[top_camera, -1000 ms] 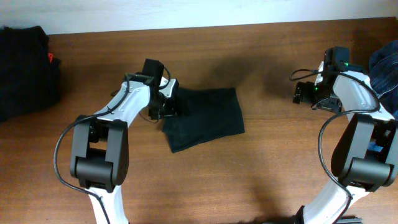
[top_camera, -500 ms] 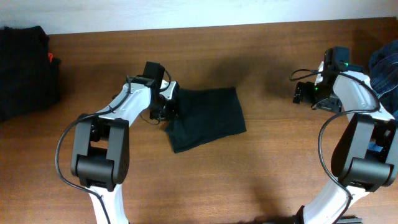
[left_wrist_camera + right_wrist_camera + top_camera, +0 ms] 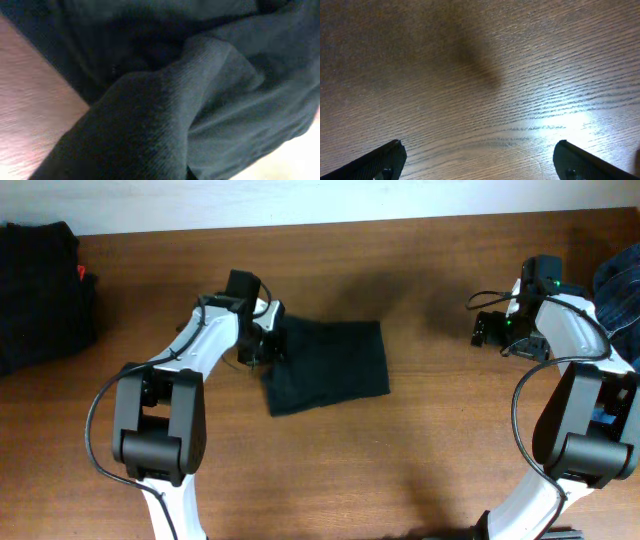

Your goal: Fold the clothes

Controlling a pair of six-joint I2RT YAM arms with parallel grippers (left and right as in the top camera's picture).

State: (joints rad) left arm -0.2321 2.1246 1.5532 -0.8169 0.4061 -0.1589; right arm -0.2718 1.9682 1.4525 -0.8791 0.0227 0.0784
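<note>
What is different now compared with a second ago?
The left tool closed on the left edge of the folded black shirt and tugged it slightly upward. The right tool stayed open and still; the dark clothes pile did not move.

Dark cloth (image 3: pixel 200 100) is filling the left wrist view, hiding the left gripper (image 3: pixel 272 345) there. Overhead edges are cutting off a black pile (image 3: pixel 40 290) and blue cloth (image 3: pixel 620 290)

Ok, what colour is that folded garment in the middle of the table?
Plain black, no print. The folded garment shows best in the overhead view.
</note>
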